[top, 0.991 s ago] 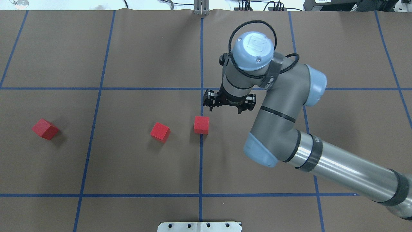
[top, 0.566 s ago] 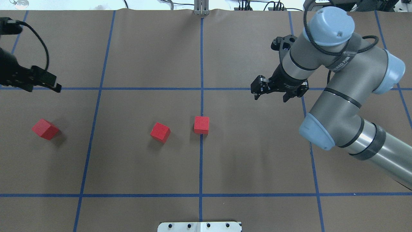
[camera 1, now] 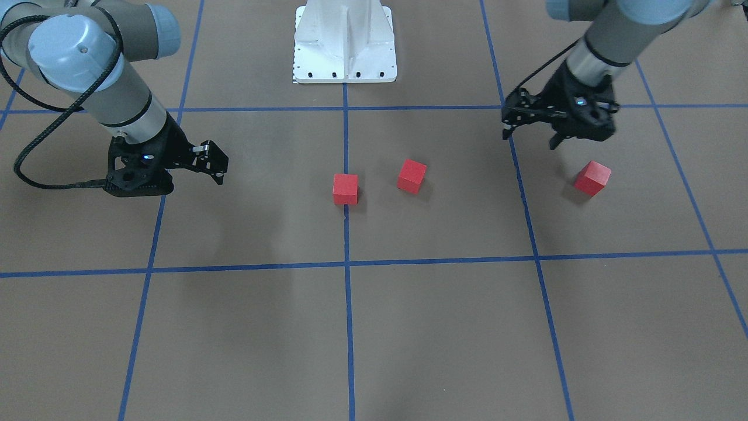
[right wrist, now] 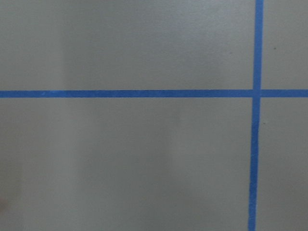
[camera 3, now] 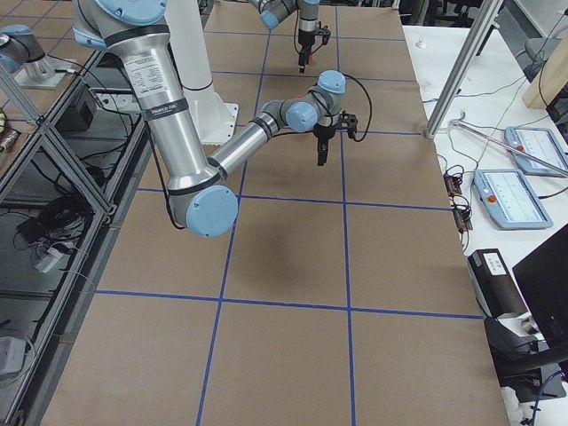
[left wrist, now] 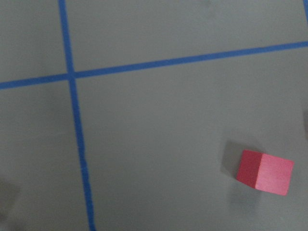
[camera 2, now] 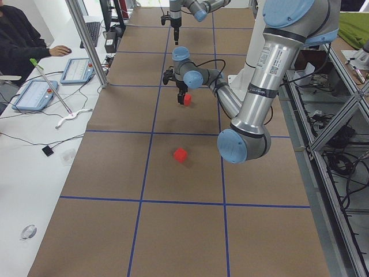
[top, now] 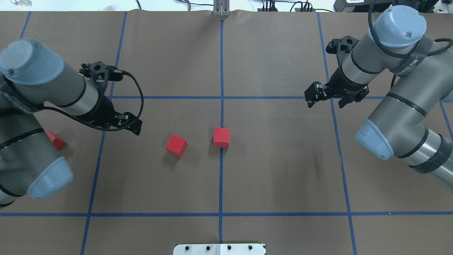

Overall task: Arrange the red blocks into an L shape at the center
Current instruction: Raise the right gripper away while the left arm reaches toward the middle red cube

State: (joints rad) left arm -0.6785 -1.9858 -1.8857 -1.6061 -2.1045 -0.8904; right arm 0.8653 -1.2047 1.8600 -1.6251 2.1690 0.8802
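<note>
Three red blocks lie on the brown surface. One (top: 222, 137) (camera 1: 345, 189) sits on the middle blue tape line (top: 221, 113) at the center. A second (top: 176, 145) (camera 1: 411, 176) lies tilted just to its left. The third (top: 55, 141) (camera 1: 592, 178) lies far left, partly hidden under my left arm. My left gripper (top: 122, 125) (camera 1: 530, 135) is open and empty, above the surface between the far-left and second blocks. My right gripper (top: 325, 102) (camera 1: 181, 175) is open and empty, far right of the center. One red block (left wrist: 264, 172) shows in the left wrist view.
The white robot base plate (camera 1: 345, 41) (top: 219, 249) stands at the near middle edge. A metal post (top: 221, 9) stands at the far edge on the middle line. An operator (camera 2: 20, 40) and tablets sit beside the table. The right wrist view shows only a blue line crossing (right wrist: 256, 92).
My right arm has drawn back from beside the center block to the right. My left arm has come in from the left and now covers part of the far-left block. The blocks have not moved.
</note>
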